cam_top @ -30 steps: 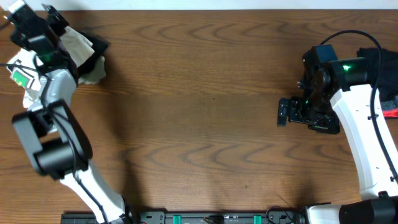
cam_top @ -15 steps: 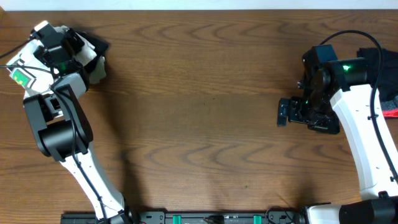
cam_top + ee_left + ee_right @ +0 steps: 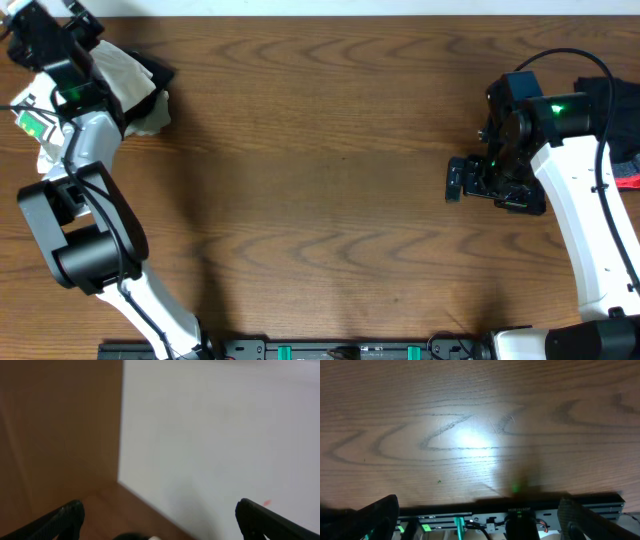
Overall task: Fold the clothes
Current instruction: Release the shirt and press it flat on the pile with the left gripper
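The white T-shirt (image 3: 128,82) lies bunched at the table's far left corner, and a part with a green mark (image 3: 34,126) shows beside the left arm. My left gripper (image 3: 42,28) is above that corner, open and empty. In the left wrist view its fingers (image 3: 160,515) are wide apart, facing a white wall and the table edge. My right gripper (image 3: 458,182) hovers over bare wood at the right, open and empty. Its wrist view (image 3: 480,515) shows only wood and the front rail.
A black garment (image 3: 156,74) lies against the white shirt at the far left. Another black garment (image 3: 612,98) with red trim (image 3: 628,181) sits at the right edge behind the right arm. Bare wooden table (image 3: 320,180) spans the middle. A rail (image 3: 520,510) runs along the front edge.
My left gripper dipped right toward the cloth pile half a second ago and is now back up at the far left corner. The right arm has not moved.
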Robot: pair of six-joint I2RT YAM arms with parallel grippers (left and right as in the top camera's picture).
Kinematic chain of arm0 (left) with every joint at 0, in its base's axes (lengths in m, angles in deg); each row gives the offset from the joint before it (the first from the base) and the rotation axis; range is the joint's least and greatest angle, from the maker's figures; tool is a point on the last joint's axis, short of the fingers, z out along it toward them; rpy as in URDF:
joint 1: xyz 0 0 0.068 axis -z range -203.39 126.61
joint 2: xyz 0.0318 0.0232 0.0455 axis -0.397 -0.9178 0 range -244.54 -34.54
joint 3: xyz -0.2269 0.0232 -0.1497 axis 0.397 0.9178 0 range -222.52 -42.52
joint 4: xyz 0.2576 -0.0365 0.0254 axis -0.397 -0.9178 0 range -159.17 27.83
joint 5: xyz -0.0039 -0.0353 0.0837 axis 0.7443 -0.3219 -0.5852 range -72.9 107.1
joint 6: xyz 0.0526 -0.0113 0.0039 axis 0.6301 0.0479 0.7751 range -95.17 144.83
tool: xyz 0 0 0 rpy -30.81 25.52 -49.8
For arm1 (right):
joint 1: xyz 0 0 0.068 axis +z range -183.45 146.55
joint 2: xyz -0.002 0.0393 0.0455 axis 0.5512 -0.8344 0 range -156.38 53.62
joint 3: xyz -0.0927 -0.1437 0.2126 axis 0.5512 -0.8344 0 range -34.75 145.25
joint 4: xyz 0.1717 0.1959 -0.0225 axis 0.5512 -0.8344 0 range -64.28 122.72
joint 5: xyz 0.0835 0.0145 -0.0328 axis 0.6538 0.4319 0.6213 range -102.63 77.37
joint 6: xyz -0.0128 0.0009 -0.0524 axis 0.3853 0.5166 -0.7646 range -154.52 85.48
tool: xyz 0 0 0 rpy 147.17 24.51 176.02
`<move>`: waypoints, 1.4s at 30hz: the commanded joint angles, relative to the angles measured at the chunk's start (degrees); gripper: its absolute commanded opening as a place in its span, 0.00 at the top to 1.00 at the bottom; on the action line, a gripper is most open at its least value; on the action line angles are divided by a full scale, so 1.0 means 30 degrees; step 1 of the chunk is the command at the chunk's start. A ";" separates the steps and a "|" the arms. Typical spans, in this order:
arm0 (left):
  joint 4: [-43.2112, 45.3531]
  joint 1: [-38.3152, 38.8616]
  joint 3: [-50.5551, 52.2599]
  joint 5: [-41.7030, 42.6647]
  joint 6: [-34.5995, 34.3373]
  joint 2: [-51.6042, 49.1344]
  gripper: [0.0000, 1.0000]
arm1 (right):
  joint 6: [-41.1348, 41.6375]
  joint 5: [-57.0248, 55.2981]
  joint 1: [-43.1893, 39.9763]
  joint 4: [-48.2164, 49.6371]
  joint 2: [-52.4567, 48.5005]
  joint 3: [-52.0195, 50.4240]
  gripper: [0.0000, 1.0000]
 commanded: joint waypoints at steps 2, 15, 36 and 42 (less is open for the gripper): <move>-0.0619 -0.1086 -0.0007 -0.0117 0.0182 -0.1326 0.02 | 0.0211 0.0087 0.0087 0.0058 0.0189 -0.0066 0.01; -0.1596 -0.2397 0.0000 -0.0109 0.0175 -0.4167 0.02 | 0.0583 0.0095 0.0087 0.0546 0.0182 -0.0066 0.01; 0.0699 0.0291 -0.0204 -0.0102 0.0175 -0.1370 0.02 | 0.0328 0.0080 0.0087 0.0444 0.0182 -0.0066 0.01; 0.0197 -0.0007 -0.0197 -0.0109 0.0175 -0.3978 0.02 | 0.0335 0.0080 0.0087 0.0452 0.0189 -0.0066 0.01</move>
